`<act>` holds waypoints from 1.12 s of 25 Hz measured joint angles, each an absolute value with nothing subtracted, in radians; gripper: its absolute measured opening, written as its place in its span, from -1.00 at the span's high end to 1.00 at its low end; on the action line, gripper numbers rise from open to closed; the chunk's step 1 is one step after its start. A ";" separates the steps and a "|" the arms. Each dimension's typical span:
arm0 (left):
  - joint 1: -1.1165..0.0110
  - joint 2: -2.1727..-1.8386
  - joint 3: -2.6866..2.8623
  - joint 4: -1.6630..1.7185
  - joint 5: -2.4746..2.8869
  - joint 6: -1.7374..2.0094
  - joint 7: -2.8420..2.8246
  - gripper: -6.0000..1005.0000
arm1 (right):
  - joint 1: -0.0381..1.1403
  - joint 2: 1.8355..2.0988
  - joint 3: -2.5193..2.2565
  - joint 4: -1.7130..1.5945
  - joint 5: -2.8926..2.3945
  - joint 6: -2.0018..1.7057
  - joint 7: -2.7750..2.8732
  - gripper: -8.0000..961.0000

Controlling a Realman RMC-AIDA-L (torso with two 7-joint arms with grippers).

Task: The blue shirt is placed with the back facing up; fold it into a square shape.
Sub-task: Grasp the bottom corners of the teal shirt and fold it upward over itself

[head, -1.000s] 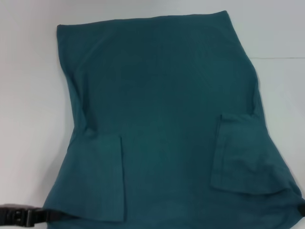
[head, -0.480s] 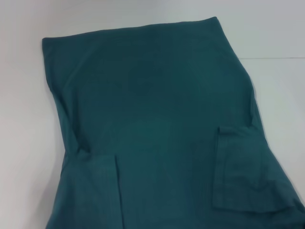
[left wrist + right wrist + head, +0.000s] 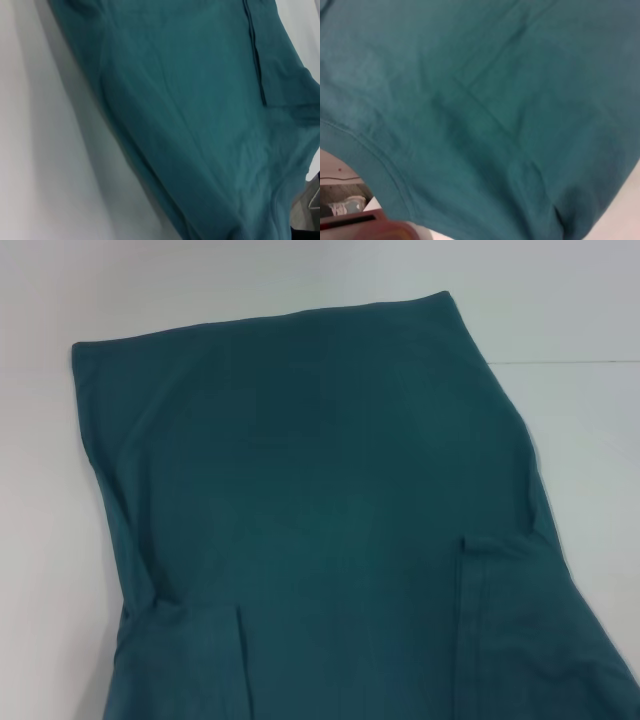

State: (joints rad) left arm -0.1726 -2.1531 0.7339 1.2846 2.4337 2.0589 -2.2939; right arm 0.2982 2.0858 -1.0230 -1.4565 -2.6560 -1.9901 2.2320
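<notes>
The blue shirt (image 3: 320, 490) lies flat on the white table (image 3: 560, 300), plain side up, and fills most of the head view. Its straight hem is at the far end. One short sleeve (image 3: 190, 660) is folded inward at the near left and the other sleeve (image 3: 520, 630) at the near right. The shirt's near end runs out of the picture. Neither gripper shows in the head view. The left wrist view looks along the shirt (image 3: 200, 125) and its table-side edge. Cloth of the shirt (image 3: 495, 100) and a stitched hem fill the right wrist view.
Bare white tabletop (image 3: 40, 490) lies to the left, the far side and the right of the shirt. A thin seam line (image 3: 570, 362) crosses the table at the far right. A reddish object (image 3: 375, 227) shows past the cloth's edge in the right wrist view.
The whole shirt has slid toward me and a little to the left; hem and folded sleeves sit lower in the head view. The left gripper seen at the near left edge has left the picture.
</notes>
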 joint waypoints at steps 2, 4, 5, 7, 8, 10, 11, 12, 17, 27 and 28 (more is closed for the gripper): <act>-0.182 -2.146 0.726 1.285 2.430 2.062 -2.299 0.94 | 0.295 2.085 -1.012 -1.459 -2.637 -1.991 2.217 0.83; -0.198 -2.135 0.717 1.289 2.426 2.067 -2.310 0.94 | 0.296 2.078 -0.994 -1.468 -2.600 -1.993 2.208 0.83; -0.208 -2.128 0.712 1.294 2.423 2.068 -2.319 0.94 | 0.296 2.071 -0.984 -1.478 -2.570 -1.996 2.207 0.83; -0.228 -2.112 0.703 1.302 2.403 2.069 -2.339 0.94 | 0.296 2.054 -0.958 -1.501 -2.495 -1.995 2.210 0.83; -0.241 -2.102 0.694 1.303 2.383 2.069 -2.351 0.94 | 0.299 2.045 -0.939 -1.511 -2.453 -1.994 2.211 0.83; -0.272 -2.083 0.673 1.302 2.352 2.069 -2.369 0.94 | 0.318 2.032 -0.887 -1.518 -2.386 -1.991 2.213 0.83; -0.286 -2.076 0.664 1.302 2.346 2.069 -2.373 0.94 | 0.334 2.026 -0.857 -1.517 -2.362 -1.989 2.216 0.83; -0.306 -2.067 0.651 1.301 2.340 2.068 -2.378 0.94 | 0.361 2.024 -0.820 -1.512 -2.352 -1.987 2.220 0.83; -0.435 -2.028 0.599 1.247 2.342 2.030 -2.381 0.94 | 0.476 2.029 -0.735 -1.463 -2.353 -1.954 2.263 0.83; -0.593 -1.985 0.666 1.132 2.361 1.713 -2.347 0.94 | 0.654 2.041 -0.749 -1.268 -2.461 -1.621 2.391 0.83; -0.603 -1.980 0.679 1.114 2.362 1.672 -2.342 0.94 | 0.666 2.047 -0.751 -1.250 -2.470 -1.577 2.398 0.83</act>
State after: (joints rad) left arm -0.6028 -1.9801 0.6788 1.1145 2.3618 1.6725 -2.3417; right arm 0.6656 2.0465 -0.7513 -1.2504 -2.4696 -1.5772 2.3978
